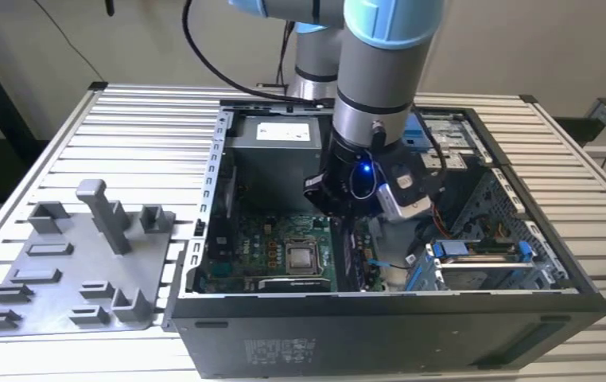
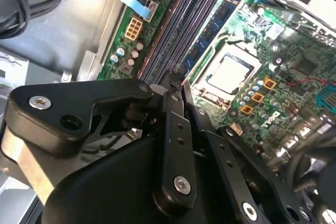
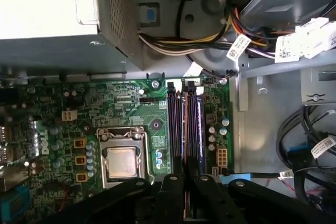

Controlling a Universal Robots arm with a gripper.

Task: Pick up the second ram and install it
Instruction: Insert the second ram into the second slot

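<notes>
My gripper is low inside the open computer case, over the long memory slots of the green motherboard. Its black fingers stand close together, shut on the second ram, a dark green-blue board that runs on from the fingertips along the slots. In the first wrist view the second ram shows edge-on as a thin strip between the fingers. Whether it sits fully in its slot I cannot tell. Another dark blue stick stands in a neighbouring slot.
The processor socket lies beside the slots. The power supply sits at the back of the case, and a drive cage and cable bundles crowd the other side. A grey fixture plate lies on the slatted table.
</notes>
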